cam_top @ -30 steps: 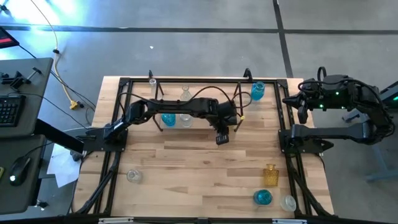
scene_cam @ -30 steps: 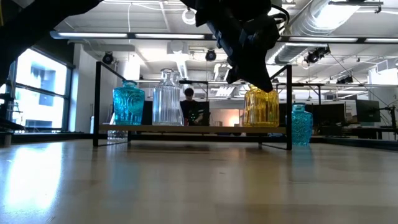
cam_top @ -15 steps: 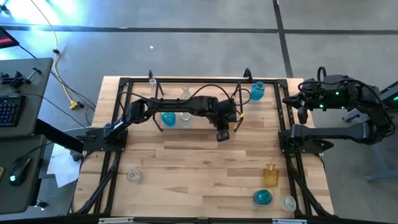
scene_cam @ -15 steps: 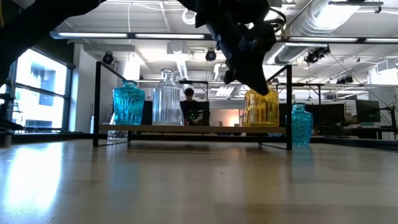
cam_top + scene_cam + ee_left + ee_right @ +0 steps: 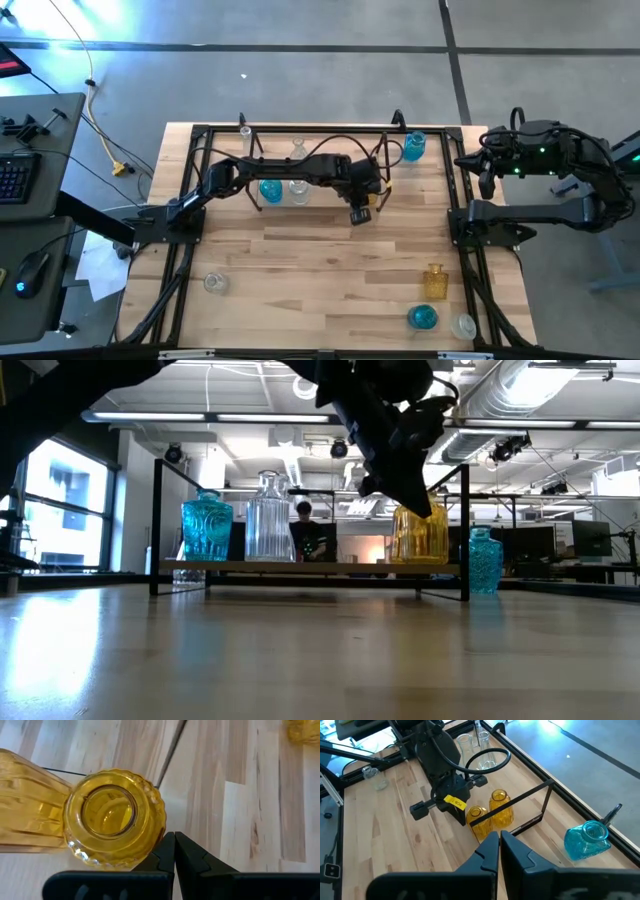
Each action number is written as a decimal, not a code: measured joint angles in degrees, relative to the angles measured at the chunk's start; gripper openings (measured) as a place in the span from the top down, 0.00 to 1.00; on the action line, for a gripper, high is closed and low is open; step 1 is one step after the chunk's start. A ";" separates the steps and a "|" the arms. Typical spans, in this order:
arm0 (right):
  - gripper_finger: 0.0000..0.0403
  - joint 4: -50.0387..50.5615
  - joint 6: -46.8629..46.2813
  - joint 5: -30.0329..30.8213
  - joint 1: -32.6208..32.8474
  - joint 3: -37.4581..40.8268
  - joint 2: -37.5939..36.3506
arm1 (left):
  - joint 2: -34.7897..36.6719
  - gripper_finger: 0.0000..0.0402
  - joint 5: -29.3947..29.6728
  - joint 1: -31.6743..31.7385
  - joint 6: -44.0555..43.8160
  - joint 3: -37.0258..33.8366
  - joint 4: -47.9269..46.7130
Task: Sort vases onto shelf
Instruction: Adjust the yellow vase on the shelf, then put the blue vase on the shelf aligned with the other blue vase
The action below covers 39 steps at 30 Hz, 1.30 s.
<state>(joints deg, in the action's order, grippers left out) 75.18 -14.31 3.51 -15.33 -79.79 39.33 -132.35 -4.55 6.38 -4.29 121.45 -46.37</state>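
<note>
The shelf point(image 5: 384, 160) of black rods stands at the table's far side. On its wood floor point(image 5: 300, 567) stand a blue vase point(image 5: 207, 525), a clear bottle point(image 5: 268, 518) and two amber vases point(image 5: 476, 820) point(image 5: 500, 806) at its right end. My left gripper point(image 5: 360, 212) hangs shut over the shelf's near right corner, beside the nearer amber vase point(image 5: 115, 817). My right gripper point(image 5: 499, 842) waits shut off the table's right edge. My left gripper points down from above, its shut fingers point(image 5: 167, 851) standing right beside the fluted mouth rim point(image 5: 157, 832) of the nearer amber vase. That vase stands upright on the shelf floor. Whether the fingers touch the rim or only stand next to it, I cannot tell.
A blue vase point(image 5: 414, 146) stands outside the shelf's right end. Two clear vases point(image 5: 244, 130) point(image 5: 297, 150) are at the far side. On the near table are a clear vase point(image 5: 214, 283), an amber one point(image 5: 434, 280), a blue one point(image 5: 422, 317) and a clear one point(image 5: 463, 326). A black frame point(image 5: 465, 240) edges the table.
My left gripper has moved a little toward the table's far edge, closer to the shelf's near right corner and the amber vase, staying shut. The vases have kept their places.
</note>
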 joint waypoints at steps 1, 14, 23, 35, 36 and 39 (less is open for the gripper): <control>1.00 0.00 0.00 -0.02 -0.01 0.00 0.00 | 0.00 1.00 0.21 0.09 -0.01 0.00 -0.01; 1.00 0.00 0.22 -0.06 -0.01 0.00 0.00 | 0.00 1.00 -0.61 0.84 -1.63 0.00 -0.59; 1.00 0.72 0.22 -0.07 0.00 0.01 0.00 | 0.87 1.00 -4.88 -1.13 -2.10 0.00 -7.02; 1.00 1.64 -0.95 -0.09 -0.02 0.00 -0.07 | 12.87 0.99 3.16 -1.70 -3.60 0.02 -5.74; 1.00 1.74 -1.28 -0.09 -0.02 0.00 -0.07 | 15.03 0.98 4.78 -1.70 -3.60 0.02 -5.47; 1.00 1.81 -2.58 -0.08 -0.01 0.00 -0.07 | 22.57 0.95 8.54 -1.70 -3.65 0.03 -5.86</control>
<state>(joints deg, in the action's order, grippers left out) 76.99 -16.88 3.43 -15.34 -79.79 39.27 -109.78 3.99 4.69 -7.94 121.48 -52.22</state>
